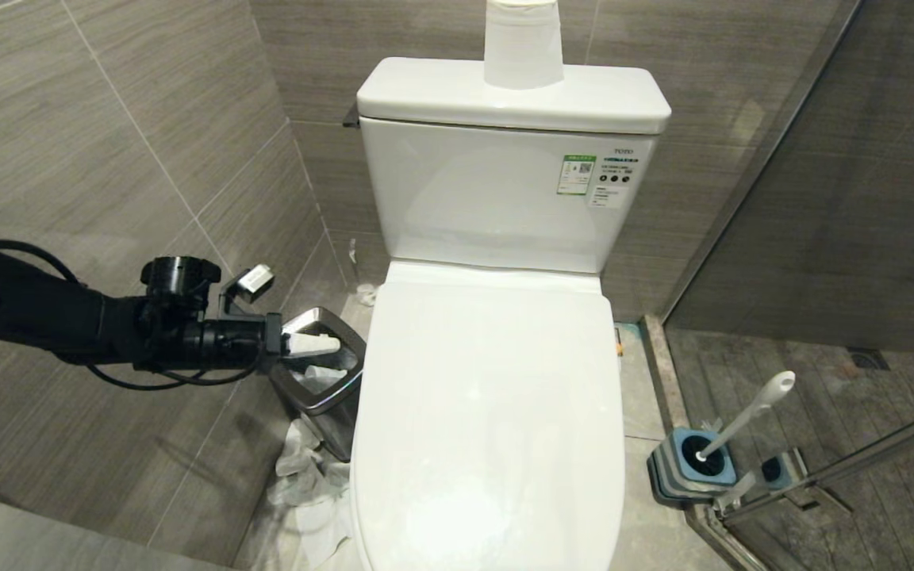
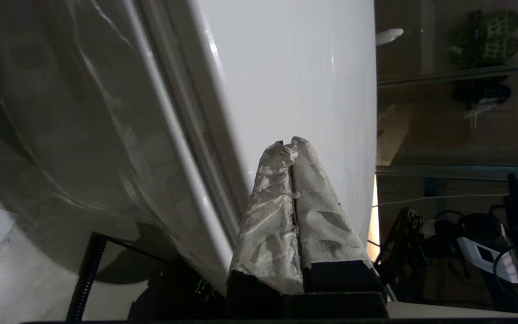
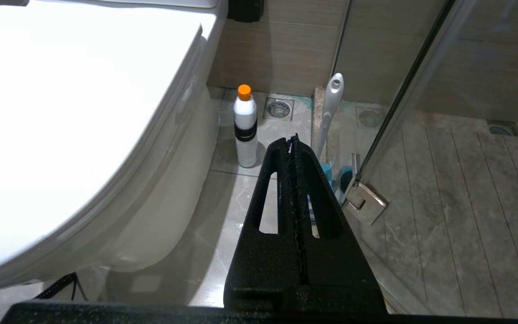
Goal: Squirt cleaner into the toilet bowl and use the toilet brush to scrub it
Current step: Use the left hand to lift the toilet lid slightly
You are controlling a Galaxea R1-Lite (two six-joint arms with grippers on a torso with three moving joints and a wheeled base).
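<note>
**Inspector A:** Head view. The toilet bowl (image 1: 489, 412) has its lid down, so the basin is hidden. The left gripper (image 1: 322, 344) reaches in level beside the toilet's left flank, above the steel bin (image 1: 328, 373); its white-wrapped fingers (image 1: 310, 344) are pressed together, holding nothing.

**Inspector B:** And the toilet brush (image 1: 746, 416)?

**Inspector A:** On the floor to the toilet's right, handle leaning out of its blue-and-grey holder (image 1: 691, 469), beside the glass door.

**Inspector B:** Left wrist view?

**Inspector A:** The wrapped fingers (image 2: 281, 216) meet tip to tip, empty, with the toilet's white side just beyond them.

**Inspector B:** Right wrist view?

**Inspector A:** The right gripper (image 3: 292, 144) hangs right of the toilet, black fingers (image 3: 281, 202) closed flat together, nothing between them. A white bottle (image 3: 245, 128) with an orange cap stands upright on the floor near the toilet's base; the brush handle (image 3: 328, 112) rises to the right of it. The bottle is the toilet cleaner.
</note>
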